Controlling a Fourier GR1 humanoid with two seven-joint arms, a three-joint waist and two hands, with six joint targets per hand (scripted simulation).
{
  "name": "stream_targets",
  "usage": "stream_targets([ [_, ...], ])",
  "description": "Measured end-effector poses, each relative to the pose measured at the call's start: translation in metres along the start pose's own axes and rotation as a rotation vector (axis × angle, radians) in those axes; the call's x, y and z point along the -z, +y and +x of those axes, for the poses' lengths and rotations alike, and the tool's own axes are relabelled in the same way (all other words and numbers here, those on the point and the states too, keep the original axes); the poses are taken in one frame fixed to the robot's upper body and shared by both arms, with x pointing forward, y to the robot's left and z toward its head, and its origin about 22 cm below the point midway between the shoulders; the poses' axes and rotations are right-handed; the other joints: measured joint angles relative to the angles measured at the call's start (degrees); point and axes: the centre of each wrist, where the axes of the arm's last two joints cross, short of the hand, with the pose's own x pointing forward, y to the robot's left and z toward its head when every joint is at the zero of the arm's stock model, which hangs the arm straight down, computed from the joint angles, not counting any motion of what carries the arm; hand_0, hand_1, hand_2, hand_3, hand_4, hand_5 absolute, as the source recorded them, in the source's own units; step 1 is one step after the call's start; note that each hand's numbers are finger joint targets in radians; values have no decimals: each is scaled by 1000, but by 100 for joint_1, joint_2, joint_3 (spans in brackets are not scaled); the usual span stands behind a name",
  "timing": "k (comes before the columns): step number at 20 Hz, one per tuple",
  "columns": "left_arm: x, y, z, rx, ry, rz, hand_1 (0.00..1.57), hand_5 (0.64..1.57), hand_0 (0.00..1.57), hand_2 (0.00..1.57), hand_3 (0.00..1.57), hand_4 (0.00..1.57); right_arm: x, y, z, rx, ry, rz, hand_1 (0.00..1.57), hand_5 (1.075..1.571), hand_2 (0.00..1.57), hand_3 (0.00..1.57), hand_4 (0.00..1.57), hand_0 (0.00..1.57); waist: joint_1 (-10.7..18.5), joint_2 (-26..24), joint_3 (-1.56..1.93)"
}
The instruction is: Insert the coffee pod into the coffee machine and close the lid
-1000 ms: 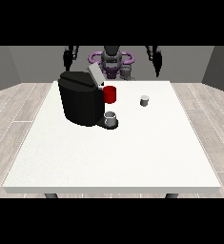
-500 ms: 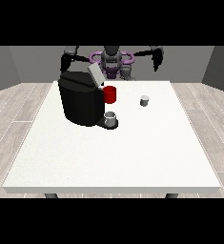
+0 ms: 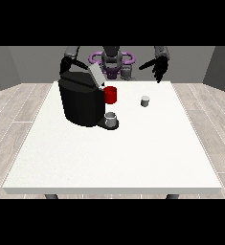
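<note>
A black coffee machine stands on the left half of the white table, with its grey lid tilted up and open. Its front carries a red part, and a small grey cup sits on the base below. The coffee pod, a small pale cylinder, stands on the table to the machine's right. The hand at the view's right hovers open above the table's far edge, behind and a little right of the pod. The hand at the view's left is low behind the machine's top left corner, partly hidden.
The robot's torso stands behind the table's far edge. Bare white tabletop stretches from the machine and pod to the near edge. Wooden floor surrounds the table.
Both arms have come forward from hanging at the robot's sides. The hand at the view's right has swung forward towards the far edge near the pod; the other has moved in behind the machine.
</note>
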Motion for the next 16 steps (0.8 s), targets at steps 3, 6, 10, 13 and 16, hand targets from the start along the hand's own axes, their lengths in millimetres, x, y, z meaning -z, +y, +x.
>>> stream_targets([
  [3,14,10,0,52,34,-8,0,1571,0,0,0,0,5,12,7,21,-13,19,0,1571,0,0,0,0,-145,182,0],
  [6,23,23,-3,110,77,-19,0,1571,0,0,0,0,8,18,11,28,-21,31,0,1571,0,0,0,0,-309,353,0],
  [10,33,36,-11,166,108,-31,0,1571,0,0,0,0,12,24,13,18,-25,43,0,1571,0,0,0,0,-384,589,-1],
  [13,42,37,-14,199,128,-50,0,1571,0,0,0,0,20,26,16,43,-25,56,0,1571,0,0,0,0,-409,730,0],
  [16,52,34,-16,243,148,-53,0,1571,0,291,0,0,27,32,20,51,-22,62,0,1571,0,0,0,0,-425,825,-1],
])
